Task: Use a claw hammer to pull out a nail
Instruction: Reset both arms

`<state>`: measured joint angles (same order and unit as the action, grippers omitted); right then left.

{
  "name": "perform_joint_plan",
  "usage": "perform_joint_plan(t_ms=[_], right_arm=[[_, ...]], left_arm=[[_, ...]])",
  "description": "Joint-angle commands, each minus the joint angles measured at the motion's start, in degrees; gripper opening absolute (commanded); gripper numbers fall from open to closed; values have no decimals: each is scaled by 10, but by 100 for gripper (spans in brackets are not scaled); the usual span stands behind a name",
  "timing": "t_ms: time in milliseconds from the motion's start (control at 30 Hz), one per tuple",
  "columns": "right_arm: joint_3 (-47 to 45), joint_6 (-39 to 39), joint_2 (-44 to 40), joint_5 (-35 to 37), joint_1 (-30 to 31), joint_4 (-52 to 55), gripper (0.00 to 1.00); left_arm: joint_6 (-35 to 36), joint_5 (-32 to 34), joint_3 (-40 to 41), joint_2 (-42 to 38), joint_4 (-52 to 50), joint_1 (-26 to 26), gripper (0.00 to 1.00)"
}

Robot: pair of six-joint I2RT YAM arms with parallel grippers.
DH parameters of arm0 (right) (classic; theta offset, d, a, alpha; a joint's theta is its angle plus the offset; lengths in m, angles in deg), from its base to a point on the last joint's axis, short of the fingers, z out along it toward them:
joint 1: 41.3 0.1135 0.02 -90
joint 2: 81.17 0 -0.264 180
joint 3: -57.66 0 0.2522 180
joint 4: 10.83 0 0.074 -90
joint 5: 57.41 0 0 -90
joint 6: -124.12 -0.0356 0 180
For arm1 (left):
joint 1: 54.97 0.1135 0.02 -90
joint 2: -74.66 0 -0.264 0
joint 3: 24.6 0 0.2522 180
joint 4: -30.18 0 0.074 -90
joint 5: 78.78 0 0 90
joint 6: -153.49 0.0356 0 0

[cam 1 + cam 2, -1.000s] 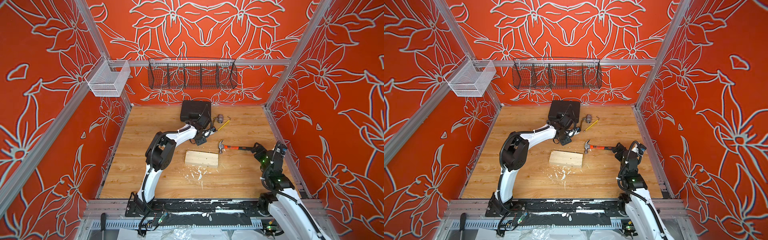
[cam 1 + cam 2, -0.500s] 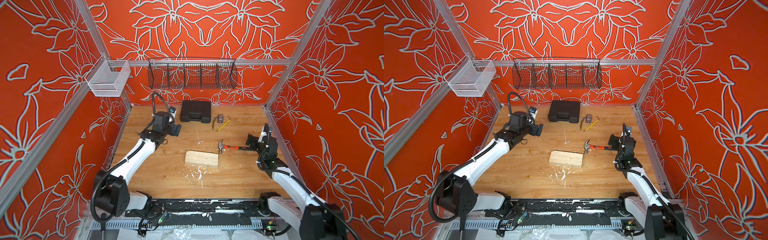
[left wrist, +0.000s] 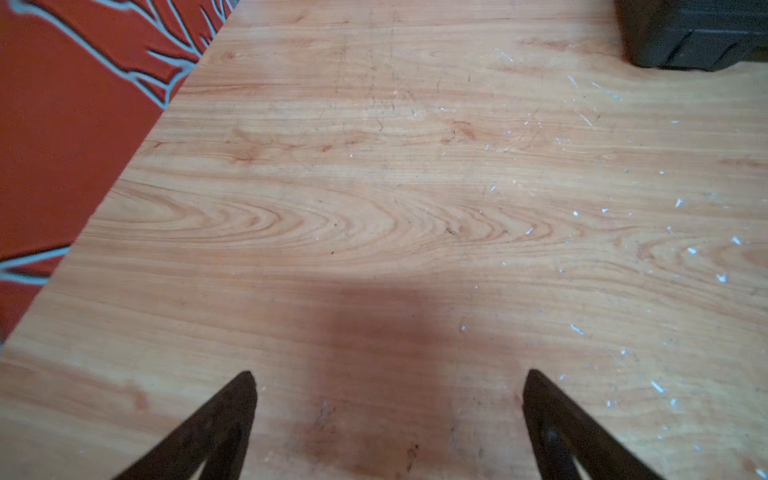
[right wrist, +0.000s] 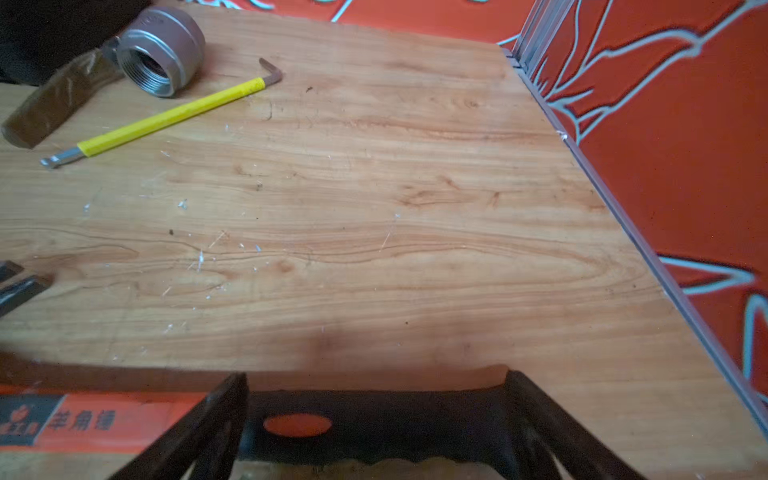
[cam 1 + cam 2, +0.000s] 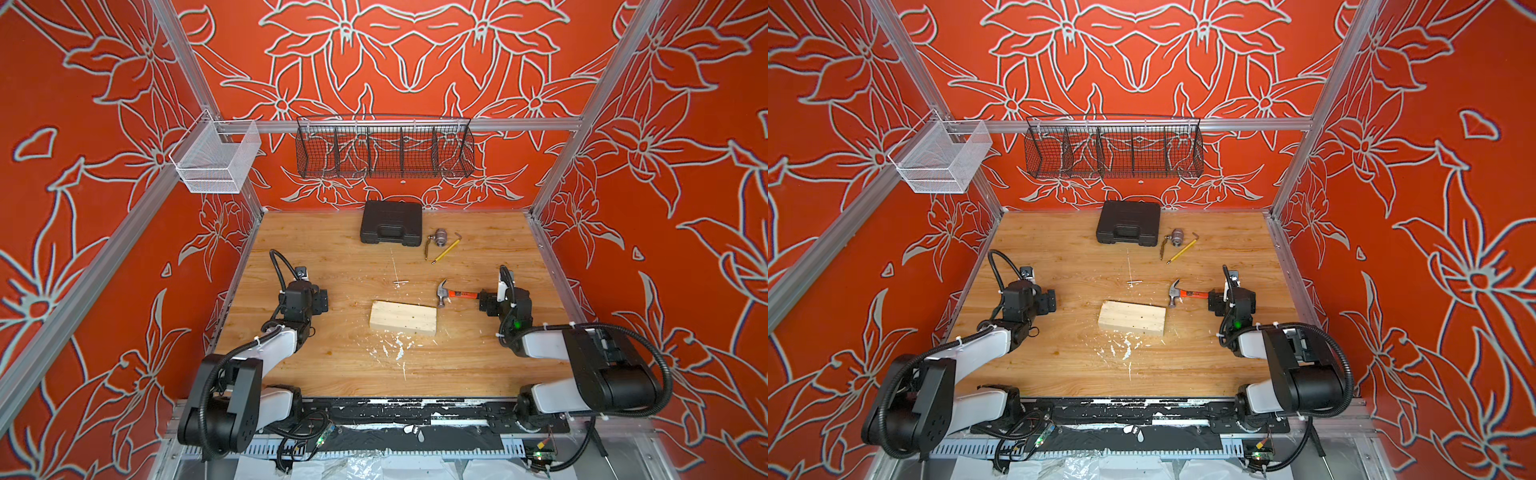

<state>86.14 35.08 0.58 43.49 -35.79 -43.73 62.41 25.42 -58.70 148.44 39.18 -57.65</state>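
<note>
Wooden table (image 5: 332, 365) bore the claw hammer (image 5: 457, 294) lying flat; right gripper (image 4: 378, 376) splayed over its handle, left gripper (image 3: 388, 374) splayed, empty.

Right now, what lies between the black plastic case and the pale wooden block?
The small silver nail lies flat on the table there, touching neither; both top views show it.

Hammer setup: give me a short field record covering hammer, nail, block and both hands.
block: flat on table, no nail seen in it
hammer: flat on table, head near block's far right corner
nail: loose on table beyond block, apart from it
right hand: open, straddling hammer's black handle end
left hand: open, over bare table, empty
task state: nail looks already out
</note>
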Motion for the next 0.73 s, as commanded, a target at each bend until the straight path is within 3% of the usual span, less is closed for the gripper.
perform_joint_plan(t_ms=[0, 33, 100, 200, 700], right_arm=[[12, 20, -4, 0, 5, -54, 98], [19, 15, -16, -1, 5, -18, 98], [14, 17, 3, 3, 3, -58, 98], [28, 9, -9, 6, 1, -5, 98], [39, 2, -5, -17, -13, 8, 98]], left_arm=[[-3, -42, -29, 31, 53, 9, 97], [-5, -64, -29, 35, 61, 22, 97], [-13, -54, -27, 31, 58, 24, 97], [-12, -55, -28, 32, 58, 24, 97], [-11, -69, -30, 33, 53, 28, 97]])
